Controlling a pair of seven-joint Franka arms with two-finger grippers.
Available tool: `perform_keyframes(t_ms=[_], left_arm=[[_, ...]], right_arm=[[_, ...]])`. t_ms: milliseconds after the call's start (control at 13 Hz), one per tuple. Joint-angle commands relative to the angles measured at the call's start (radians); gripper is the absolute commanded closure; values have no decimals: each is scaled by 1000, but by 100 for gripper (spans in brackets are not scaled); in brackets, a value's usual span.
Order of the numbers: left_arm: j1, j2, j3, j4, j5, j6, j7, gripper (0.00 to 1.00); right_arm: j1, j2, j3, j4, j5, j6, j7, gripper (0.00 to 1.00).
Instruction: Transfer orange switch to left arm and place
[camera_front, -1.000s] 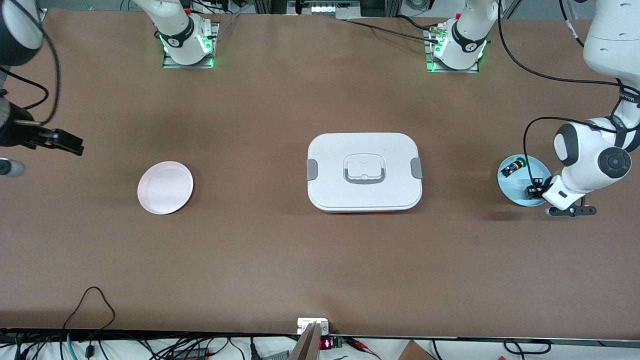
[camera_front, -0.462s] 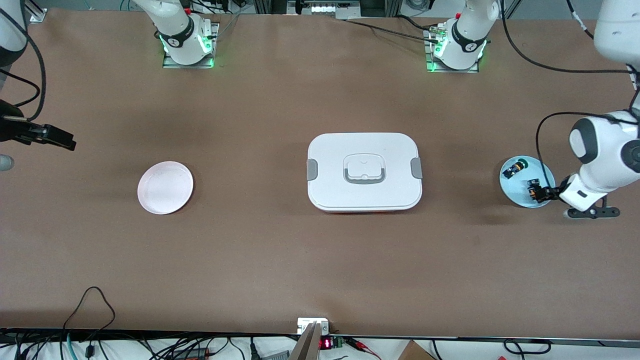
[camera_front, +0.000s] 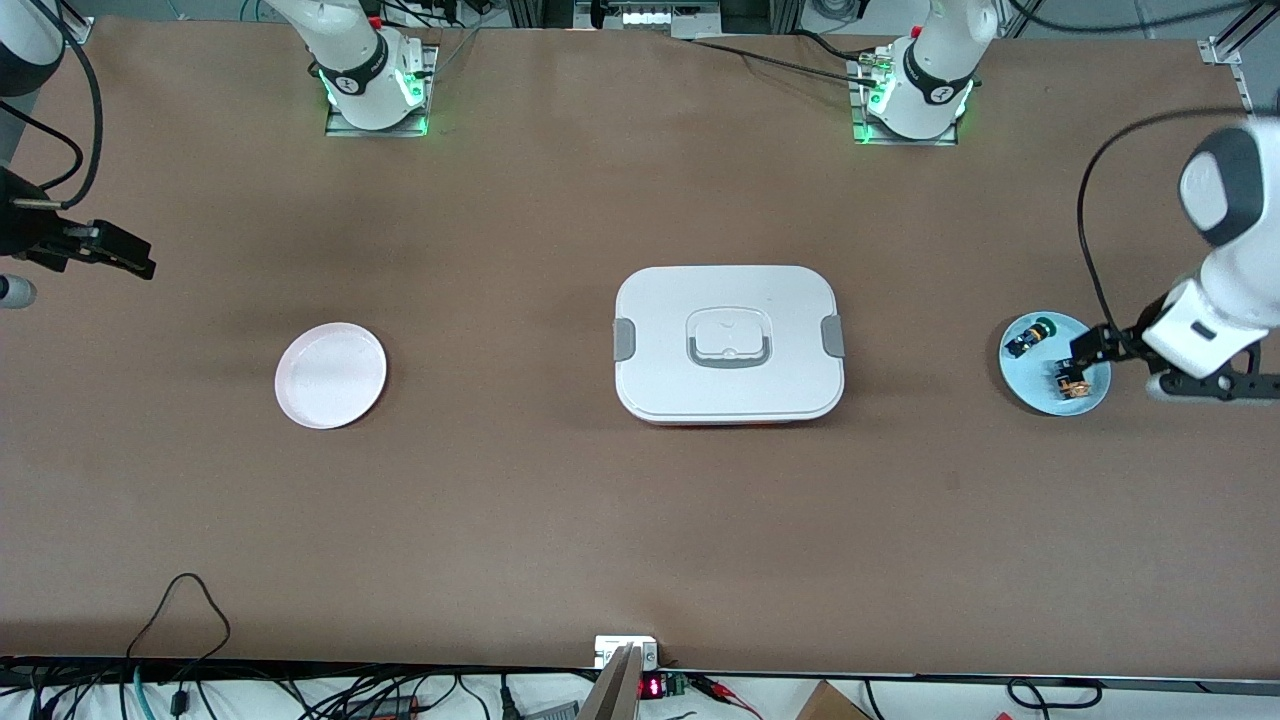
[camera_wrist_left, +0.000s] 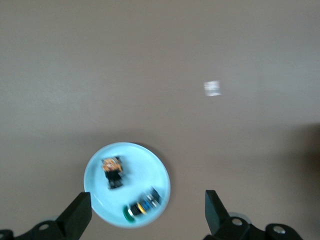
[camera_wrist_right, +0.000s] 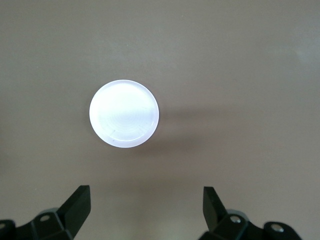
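Observation:
The orange switch lies on a light blue plate at the left arm's end of the table, beside a green-capped switch. My left gripper hangs open over that plate's edge, holding nothing. In the left wrist view the orange switch and the plate show below the open left gripper. The white box stands shut at the table's middle. My right gripper waits open over the right arm's end of the table; its right gripper is empty.
A pale pink plate lies between the box and the right arm's end; it shows white in the right wrist view. Cables run along the table's front edge. Both arm bases stand along the back edge.
My left gripper has opened, risen off the blue plate and drawn back toward the left arm's end; the orange switch stays on the plate. The right gripper has drifted slightly farther from the front camera.

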Motion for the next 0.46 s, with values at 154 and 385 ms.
perform_keyframes(t_ms=[154, 385], left_arm=[[-12, -111, -72, 105, -43, -289, -94, 0], [-12, -134, -78, 111, -49, -321, -93, 0]], right_arm=[[-9, -15, 3, 22, 27, -15, -24, 0], [-6, -15, 6, 48, 27, -17, -14, 0]])
